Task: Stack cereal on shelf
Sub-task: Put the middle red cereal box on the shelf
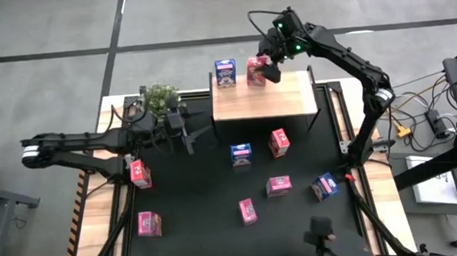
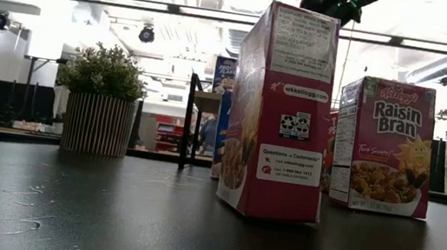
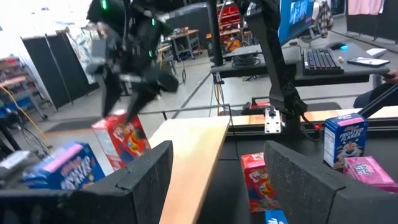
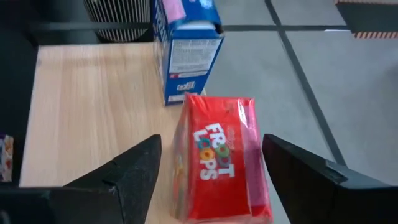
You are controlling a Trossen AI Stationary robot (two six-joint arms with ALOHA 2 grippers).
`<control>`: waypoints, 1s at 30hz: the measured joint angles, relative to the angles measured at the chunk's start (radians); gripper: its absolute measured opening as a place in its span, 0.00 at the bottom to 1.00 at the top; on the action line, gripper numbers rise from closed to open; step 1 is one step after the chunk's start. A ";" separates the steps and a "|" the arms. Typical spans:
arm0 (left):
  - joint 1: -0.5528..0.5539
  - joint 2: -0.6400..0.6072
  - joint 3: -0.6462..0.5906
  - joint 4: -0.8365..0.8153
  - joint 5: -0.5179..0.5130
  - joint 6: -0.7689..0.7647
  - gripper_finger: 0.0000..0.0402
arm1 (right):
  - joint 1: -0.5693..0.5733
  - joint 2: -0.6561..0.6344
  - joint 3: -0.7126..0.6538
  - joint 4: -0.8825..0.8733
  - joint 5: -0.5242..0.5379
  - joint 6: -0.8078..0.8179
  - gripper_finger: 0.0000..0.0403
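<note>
Froot Loops box (image 4: 222,158) upright on shelf (image 4: 87,106) | right tool (image 4: 211,171) astride, open

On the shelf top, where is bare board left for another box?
The shelf is bare across its near strip and right half. Its far-left edge is crowded: a blue box and a red Froot Loops box stand side by side, with the right gripper open around the red one.

shelf (image 1: 264,100): pale wood | on it: blue box (image 1: 225,72), red box (image 1: 256,71) | seven boxes on tabletop
</note>
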 joint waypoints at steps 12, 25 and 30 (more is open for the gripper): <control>0.000 0.080 -0.007 0.034 0.000 -0.059 0.59 | 0.075 -0.091 0.067 -0.031 -0.001 0.152 0.49; 0.000 0.078 -0.007 0.039 0.000 -0.026 0.59 | 0.147 -0.101 -0.078 -0.114 0.177 0.158 0.05; 0.000 0.078 -0.007 0.039 0.000 -0.019 0.59 | 0.143 -0.101 -0.150 -0.055 0.356 0.161 0.03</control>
